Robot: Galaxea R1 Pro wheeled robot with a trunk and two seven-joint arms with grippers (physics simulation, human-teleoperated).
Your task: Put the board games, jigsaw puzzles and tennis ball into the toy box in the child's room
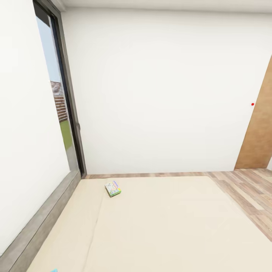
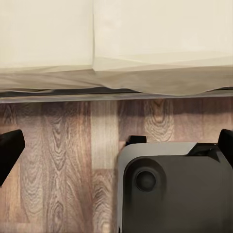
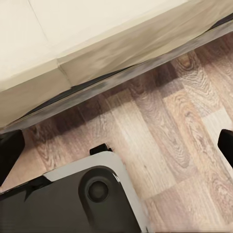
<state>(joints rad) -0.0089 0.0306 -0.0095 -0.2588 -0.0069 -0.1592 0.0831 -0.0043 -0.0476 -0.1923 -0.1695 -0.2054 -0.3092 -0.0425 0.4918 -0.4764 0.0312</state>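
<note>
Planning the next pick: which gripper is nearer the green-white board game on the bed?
Left, probably: the board game lies left of centre on the bed. The left gripper and right gripper both hang over floor at the bed's edge, short of it.

The room is evenly and brightly lit, with daylight admitted through the tall window (image 1: pixel 62 109) at the left. The white wall (image 1: pixel 162 94) is rendered flat, almost without shading. Hardly any shadows are cast on the bed (image 1: pixel 158 226). Straight lines are bowed at the head view's edges. In the wrist views, a dark shadow is seen under the mattress edge (image 2: pixel 116 77); wood grain is slightly softened.
</note>
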